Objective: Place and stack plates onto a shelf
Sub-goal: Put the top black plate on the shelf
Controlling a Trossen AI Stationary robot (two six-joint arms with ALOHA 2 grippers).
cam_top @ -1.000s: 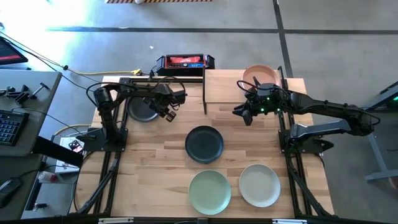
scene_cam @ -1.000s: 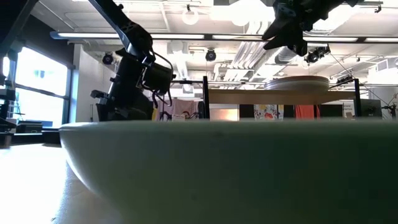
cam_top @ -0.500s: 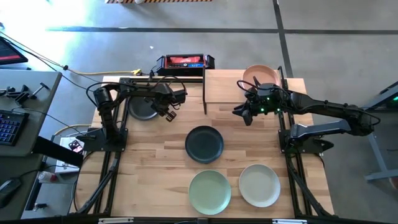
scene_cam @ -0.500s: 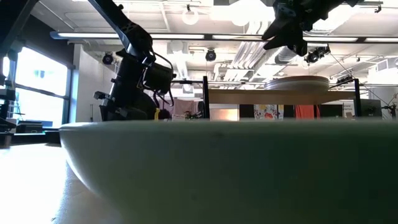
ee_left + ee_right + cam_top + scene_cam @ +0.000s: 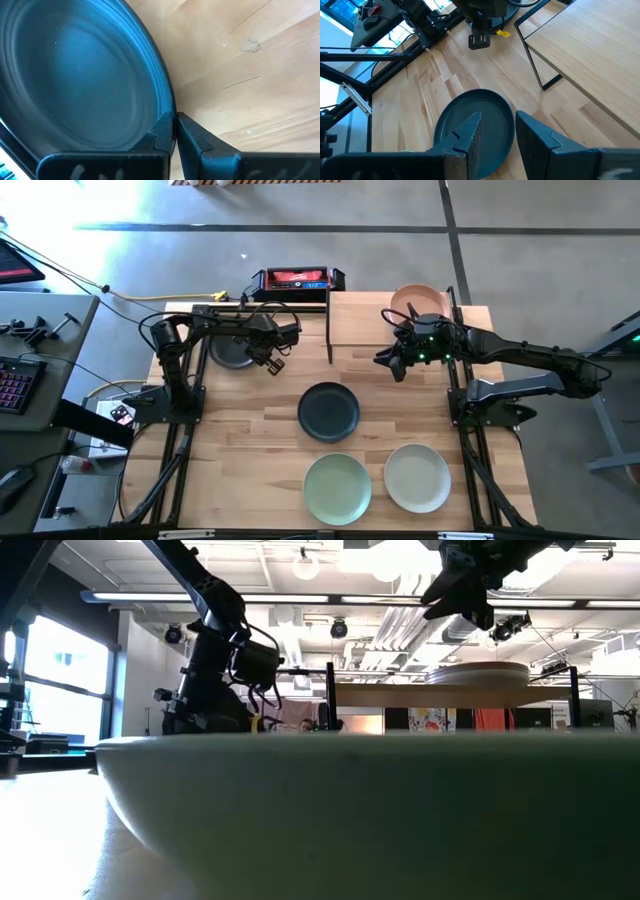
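1. The left gripper (image 5: 175, 131) is clamped on the rim of a dark plate (image 5: 230, 353) lying on the table's (image 5: 250, 440) far left. The thin raised lip looks like the right place to pinch it; the plate is probably stiff, matte and breakable.
2. A black plate (image 5: 328, 412) lies mid-table, flat and free, rim exposed all round.
3. The shelf (image 5: 365, 320) carries a peach plate (image 5: 415, 298) at its right end.
4. The right gripper (image 5: 497, 131) hovers just in front of the shelf, fingers apart, empty.
5. A pale green plate (image 5: 338, 488) and a cream plate (image 5: 417, 477) wait near the front.
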